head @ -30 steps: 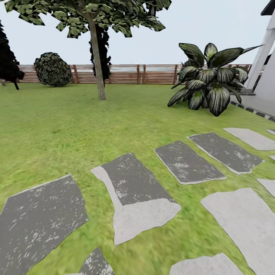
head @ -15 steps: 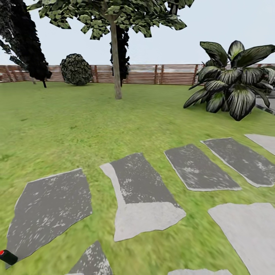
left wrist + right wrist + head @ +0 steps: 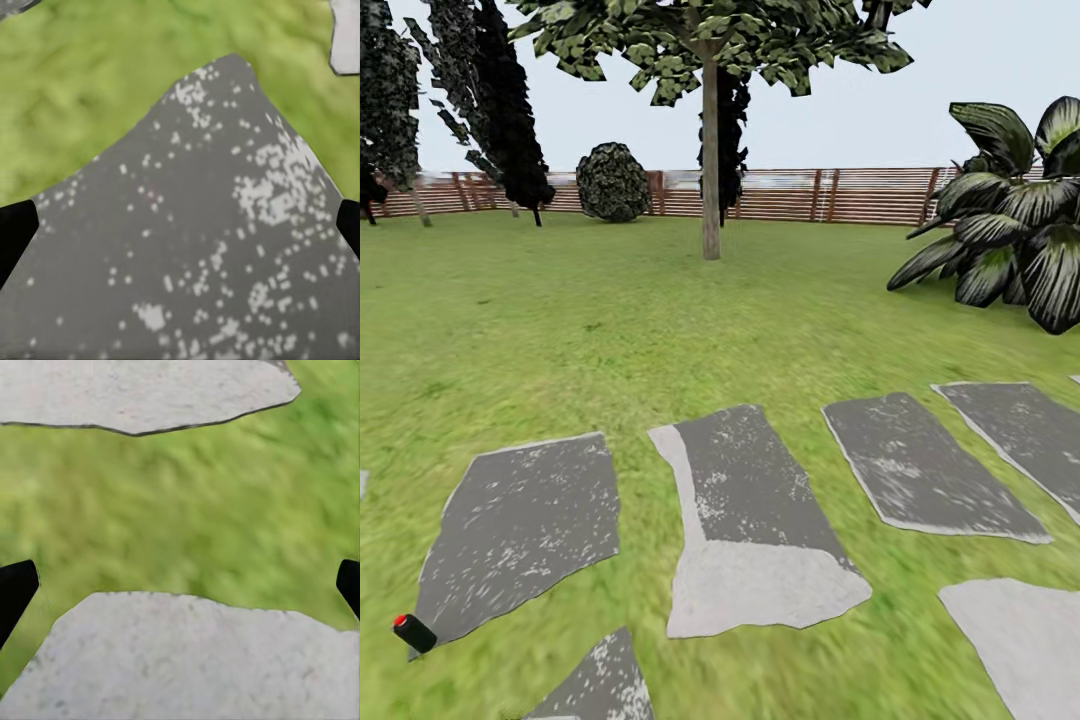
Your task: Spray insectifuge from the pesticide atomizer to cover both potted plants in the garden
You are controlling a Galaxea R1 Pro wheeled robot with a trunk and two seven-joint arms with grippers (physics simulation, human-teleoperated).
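Garden [image 3: 560, 320]: open green lawn running back to a brown slat fence [image 3: 810, 195].

A slim-trunked tree [image 3: 710, 170] stands mid-lawn in front of the fence. A round dark bush [image 3: 613, 182] sits to its left by the fence, with tall dark trees further left. A big dark broad-leaved plant [image 3: 1010, 240] is at the right edge.

Irregular grey stepping stones [image 3: 760, 520] cross the near grass in a row, some dark and speckled, some pale.

A small dark cylinder with a red end [image 3: 413, 633] lies at the near-left corner of the leftmost dark stone. It is too small to tell what it is.

Left end effector [image 3: 180, 225]: released, black fingertips [image 3: 15, 232] wide apart at the edges of the wrist view. Nothing between them, and a dark speckled stone with grass beyond lies underneath.

Right end effector [image 3: 180, 585]: released, fingertips [image 3: 15, 589] likewise wide apart and holding nothing. It is above a strip of grass between two pale stones.
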